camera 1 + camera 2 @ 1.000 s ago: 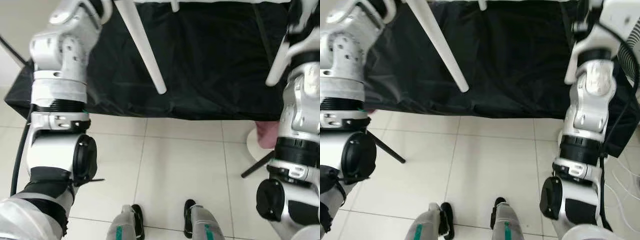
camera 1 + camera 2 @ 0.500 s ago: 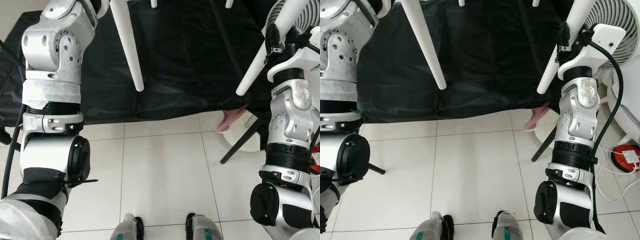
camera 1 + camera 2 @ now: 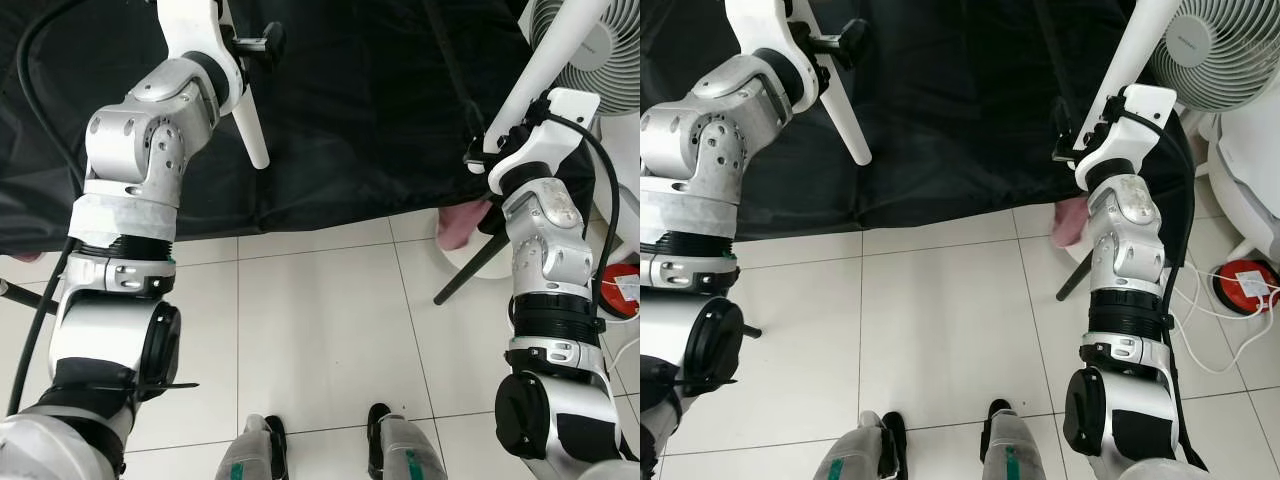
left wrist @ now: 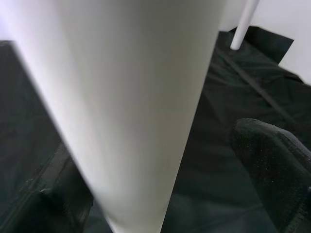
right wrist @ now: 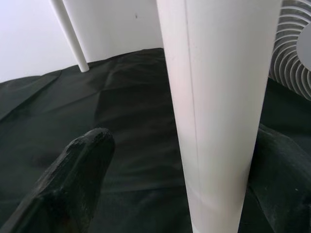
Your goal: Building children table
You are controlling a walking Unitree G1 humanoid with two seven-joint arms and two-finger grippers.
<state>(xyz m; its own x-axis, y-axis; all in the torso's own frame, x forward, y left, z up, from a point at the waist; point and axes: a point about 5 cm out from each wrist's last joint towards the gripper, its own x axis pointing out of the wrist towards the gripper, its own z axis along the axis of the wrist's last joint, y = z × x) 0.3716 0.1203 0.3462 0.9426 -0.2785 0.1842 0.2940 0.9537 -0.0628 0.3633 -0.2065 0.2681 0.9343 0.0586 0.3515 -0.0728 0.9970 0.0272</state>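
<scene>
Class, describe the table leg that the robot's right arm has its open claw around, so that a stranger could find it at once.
Start at the black cloth spread over a table. At its right edge, beside the white fan, the right claw is open around a white table leg. Unlike the left claw's leg, it leans toward the fan.

Head stereo pair looks steeply down: black cloth (image 3: 350,130) above, tiled floor (image 3: 940,330) and own feet below, arms at each side. Each wrist camera sits very close against a white leg (image 4: 131,111), facing the cloth.
</scene>
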